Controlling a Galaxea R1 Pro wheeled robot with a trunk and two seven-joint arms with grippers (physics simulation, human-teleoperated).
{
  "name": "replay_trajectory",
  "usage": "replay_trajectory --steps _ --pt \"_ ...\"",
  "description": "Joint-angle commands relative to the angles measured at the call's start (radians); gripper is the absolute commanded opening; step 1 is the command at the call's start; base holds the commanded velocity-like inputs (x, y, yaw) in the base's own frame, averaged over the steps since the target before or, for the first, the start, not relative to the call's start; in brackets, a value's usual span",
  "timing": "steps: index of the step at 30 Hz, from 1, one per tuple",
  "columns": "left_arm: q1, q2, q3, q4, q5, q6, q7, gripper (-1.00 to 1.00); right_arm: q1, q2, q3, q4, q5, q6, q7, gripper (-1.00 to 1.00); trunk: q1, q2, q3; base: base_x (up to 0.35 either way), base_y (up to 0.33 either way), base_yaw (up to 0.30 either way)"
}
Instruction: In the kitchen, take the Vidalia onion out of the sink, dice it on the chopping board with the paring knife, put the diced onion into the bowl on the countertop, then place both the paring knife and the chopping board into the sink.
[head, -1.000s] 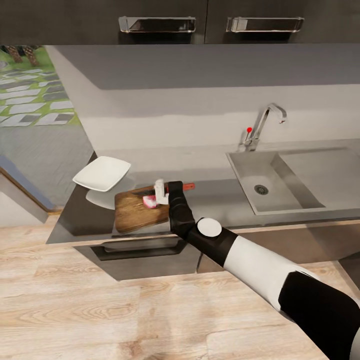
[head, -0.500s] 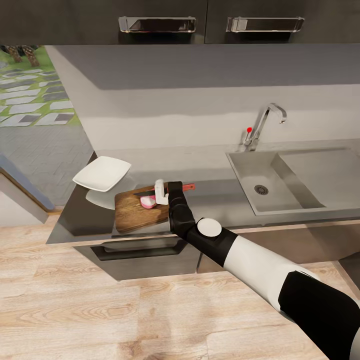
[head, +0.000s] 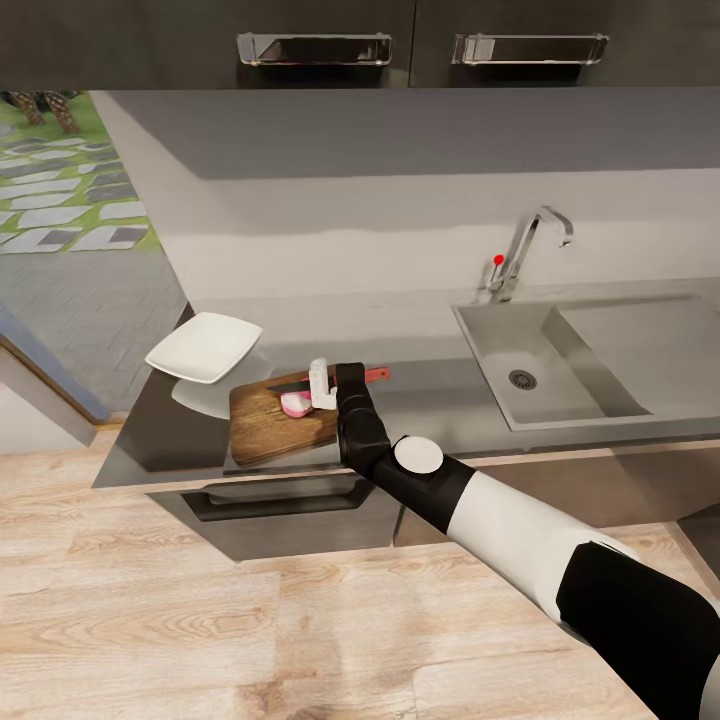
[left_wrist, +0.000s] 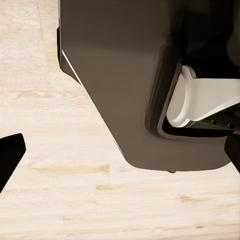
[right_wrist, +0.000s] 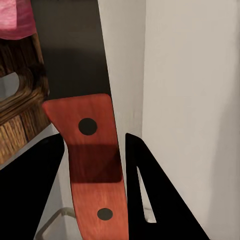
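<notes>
On the brown chopping board (head: 268, 425) at the countertop's (head: 430, 395) left end lies the pink Vidalia onion (head: 294, 404), already cut. My right gripper (head: 325, 385) hangs just right of it, shut on the paring knife (head: 377, 375). The red-brown handle (right_wrist: 95, 165) sits between the black fingers (right_wrist: 160, 200), and the dark blade (head: 285, 380) runs over the board behind the onion (right_wrist: 15, 20). The white bowl (head: 205, 346) stands just left of the board. The grey sink (head: 585, 400) is at the right, with nothing in its basin. My left gripper (left_wrist: 122, 155) is open over the wood floor.
A chrome tap (head: 525, 250) with a red knob stands behind the sink. Dark upper cabinets (head: 320, 45) with steel handles hang above the counter. The counter ends just left of the bowl. Light wood floor (head: 200, 620) lies in front, and a dark part of the robot (left_wrist: 130, 90) shows beside the left gripper.
My right gripper with the knife has shifted very slightly away from the onion, so a bit more of the onion shows. Nothing else has moved.
</notes>
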Motion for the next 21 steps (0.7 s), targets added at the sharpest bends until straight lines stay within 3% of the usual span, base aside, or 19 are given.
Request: replay_trajectory --steps 1,21 --pt "-0.002 0.0 -0.006 0.005 0.01 -0.007 -0.006 1.0 -0.001 0.0 0.003 -0.001 0.011 0.006 0.01 -1.0 0.001 -0.002 -0.002 0.0 0.0 0.0" --pt "-0.002 0.0 -0.006 0.005 0.01 -0.007 -0.006 1.0 -0.001 0.003 0.027 0.054 0.011 0.003 0.013 -1.0 0.001 -0.002 -0.002 0.0 0.0 0.0"
